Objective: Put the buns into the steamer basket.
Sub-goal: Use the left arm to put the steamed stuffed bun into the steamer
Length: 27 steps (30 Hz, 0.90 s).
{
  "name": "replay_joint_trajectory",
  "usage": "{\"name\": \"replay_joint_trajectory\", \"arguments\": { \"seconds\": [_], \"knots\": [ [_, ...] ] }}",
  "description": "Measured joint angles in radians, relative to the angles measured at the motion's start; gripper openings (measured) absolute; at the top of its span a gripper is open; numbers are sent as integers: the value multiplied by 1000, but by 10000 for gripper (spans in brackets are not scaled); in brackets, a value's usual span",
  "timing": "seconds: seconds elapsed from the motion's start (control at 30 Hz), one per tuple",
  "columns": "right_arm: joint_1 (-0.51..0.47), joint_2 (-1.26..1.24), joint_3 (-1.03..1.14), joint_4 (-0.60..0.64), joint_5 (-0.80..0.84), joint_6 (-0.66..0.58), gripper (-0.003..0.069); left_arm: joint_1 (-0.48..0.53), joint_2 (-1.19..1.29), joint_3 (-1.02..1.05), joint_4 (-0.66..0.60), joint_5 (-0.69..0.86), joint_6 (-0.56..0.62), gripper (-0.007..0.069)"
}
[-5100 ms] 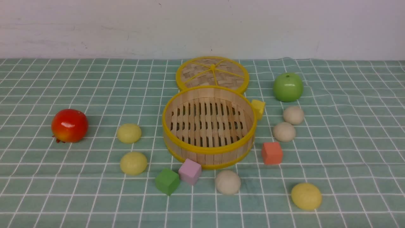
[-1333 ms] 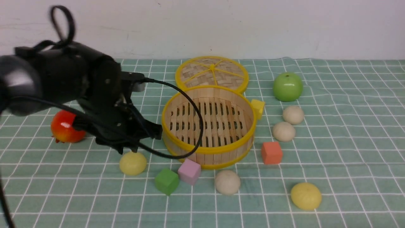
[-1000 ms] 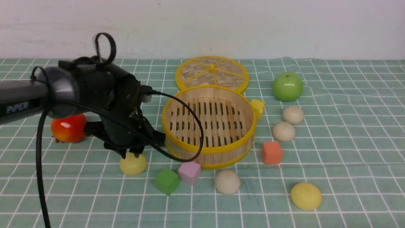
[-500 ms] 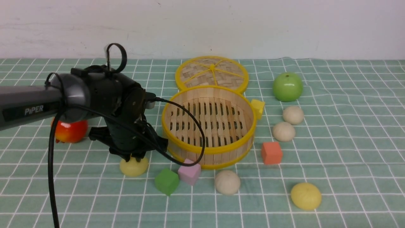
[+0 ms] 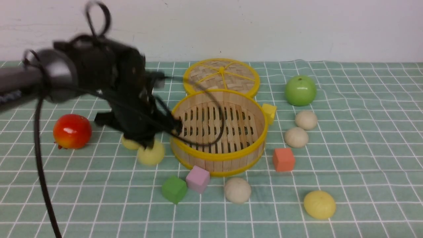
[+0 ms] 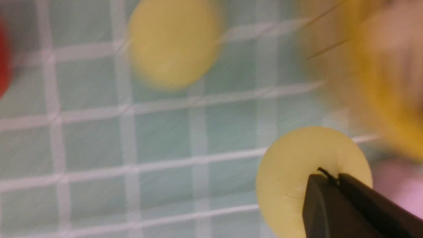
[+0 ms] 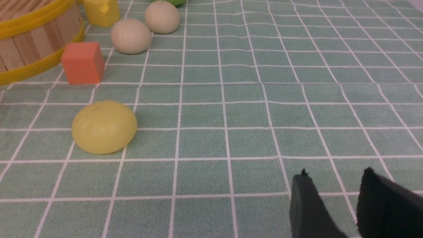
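A round bamboo steamer basket (image 5: 218,158) with yellow rims sits in the middle of a table (image 5: 82,201) covered in green checked cloth. To its left, the left tool (image 5: 147,143) is pressed together, pinching a pale yellow bun (image 5: 151,154) held beside the basket, outside its rim. A second yellow bun (image 5: 130,142), partly hidden by the arm, lies near a shiny red fruit (image 5: 72,131). In front of the basket are a green cube (image 5: 174,189), a pink cube (image 5: 198,179) and a beige bun (image 5: 237,190). To its right are two more beige buns (image 5: 296,137), a red cube (image 5: 284,159) and a third yellow bun (image 5: 320,204). In its wrist view, the right tool (image 7: 335,172) has its fingers spread, with nothing between them.
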<state>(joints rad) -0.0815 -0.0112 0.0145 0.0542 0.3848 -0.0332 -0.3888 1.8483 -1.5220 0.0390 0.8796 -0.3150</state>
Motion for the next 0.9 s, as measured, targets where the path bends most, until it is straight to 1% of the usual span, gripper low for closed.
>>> {"name": "replay_joint_trajectory", "arguments": {
  "seconds": [0.03,0.07,0.13,0.17,0.3,0.63,0.9],
  "knots": [
    [0,0,0,0,0,0,239,0,-5,-29,-39,0,22,-13],
    [0,0,0,0,0,0,239,0,-5,-35,-49,0,22,-13],
    [0,0,0,0,0,0,239,0,-7,-91,-150,-13,80,-13],
    [0,0,0,0,0,0,239,0,-3,-104,-180,-24,99,-13],
    [0,0,0,0,0,0,239,0,33,-117,-245,-90,152,-13],
    [0,0,0,0,0,0,239,0,181,-117,-275,-220,169,-9],
    [0,0,0,0,0,0,239,0,207,-117,-280,-208,168,12]
  ]
}}
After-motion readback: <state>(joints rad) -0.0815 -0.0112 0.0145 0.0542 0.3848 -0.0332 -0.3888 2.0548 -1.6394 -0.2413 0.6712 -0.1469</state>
